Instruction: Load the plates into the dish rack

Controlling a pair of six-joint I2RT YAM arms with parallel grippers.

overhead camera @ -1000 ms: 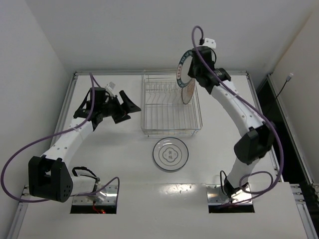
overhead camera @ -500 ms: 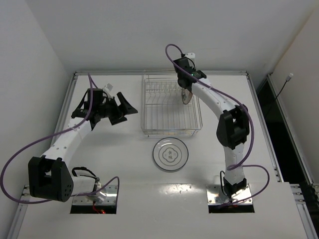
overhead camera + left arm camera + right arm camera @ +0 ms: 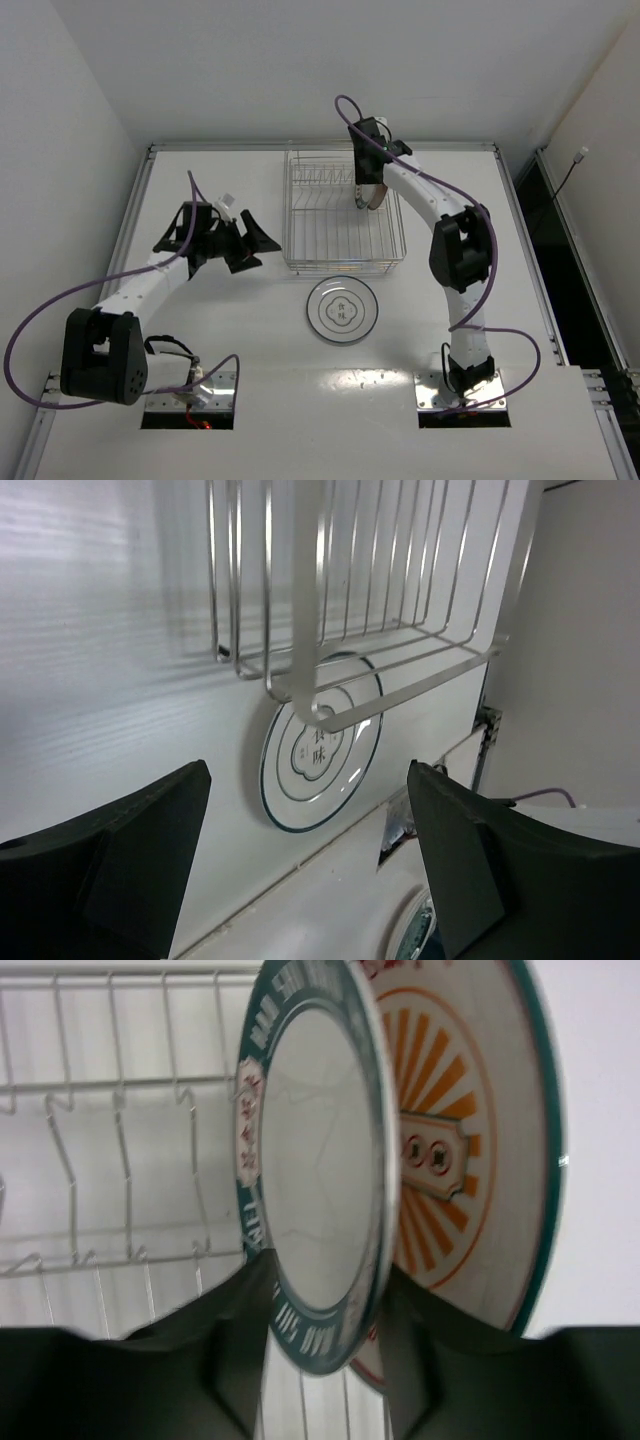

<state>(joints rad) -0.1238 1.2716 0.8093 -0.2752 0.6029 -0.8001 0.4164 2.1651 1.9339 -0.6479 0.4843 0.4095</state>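
White table point(image 3: 200, 330), plain white walls point(image 3: 250, 70) on three sides. Right gripper point(image 3: 327, 1268) is releasing the lettered plate point(image 3: 310, 1160) at the dish rack point(image 3: 330, 240), left gripper point(image 3: 308, 775) is spread wide.

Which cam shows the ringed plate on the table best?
Top external: the ringed plate lies whole and unobstructed, just in front of the rack. Left wrist sees it obliquely, its upper part crossed by the rack's corner wires. Right wrist doesn't show it at all.

Robotics lab cell: bare white walls point(image 3: 250, 70) around white table point(image 3: 240, 340); left arm point(image 3: 145, 288), right arm point(image 3: 425, 195) bolted on; purple cabling point(image 3: 60, 295).
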